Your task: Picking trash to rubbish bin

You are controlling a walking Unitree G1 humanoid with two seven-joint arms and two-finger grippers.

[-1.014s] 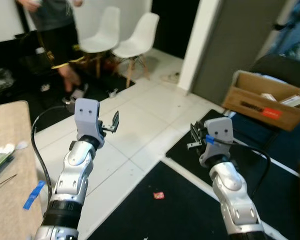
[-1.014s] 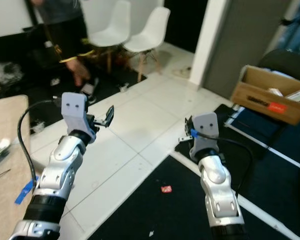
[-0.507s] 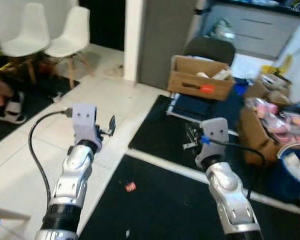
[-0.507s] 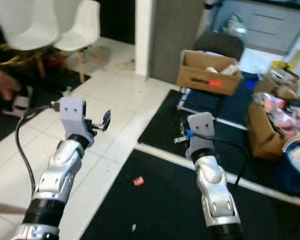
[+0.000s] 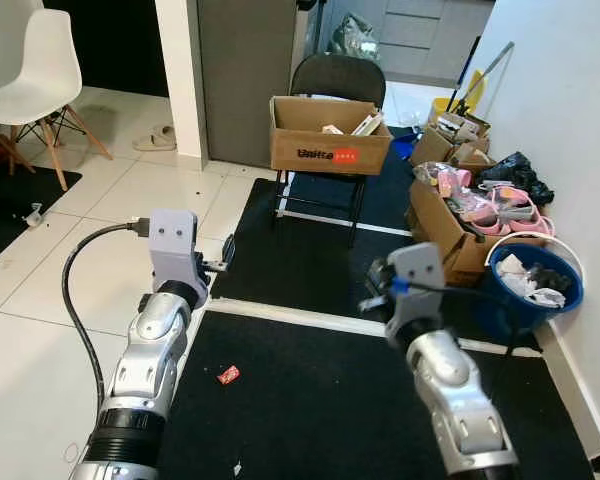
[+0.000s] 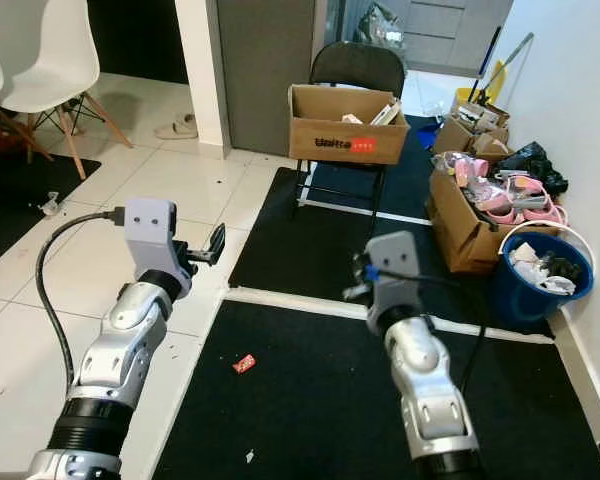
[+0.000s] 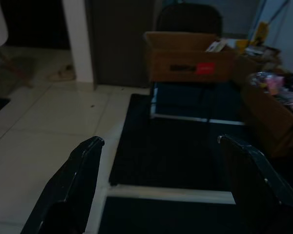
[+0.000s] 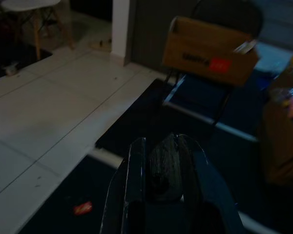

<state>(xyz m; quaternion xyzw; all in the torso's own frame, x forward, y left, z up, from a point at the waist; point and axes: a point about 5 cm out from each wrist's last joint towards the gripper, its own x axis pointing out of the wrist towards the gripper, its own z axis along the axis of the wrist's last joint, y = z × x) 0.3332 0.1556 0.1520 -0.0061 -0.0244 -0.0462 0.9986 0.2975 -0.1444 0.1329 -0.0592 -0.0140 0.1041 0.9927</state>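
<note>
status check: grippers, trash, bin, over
Left gripper open, held up, nothing in it. Right gripper shut on a dark object. Red wrapper on black mat, untouched. Blue bin far right by wall; path open.

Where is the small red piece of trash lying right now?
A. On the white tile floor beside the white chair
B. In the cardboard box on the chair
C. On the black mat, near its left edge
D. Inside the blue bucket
C: the red piece of trash lies on the black mat, close to where its left edge meets the white tiles, below the left tool.
</note>
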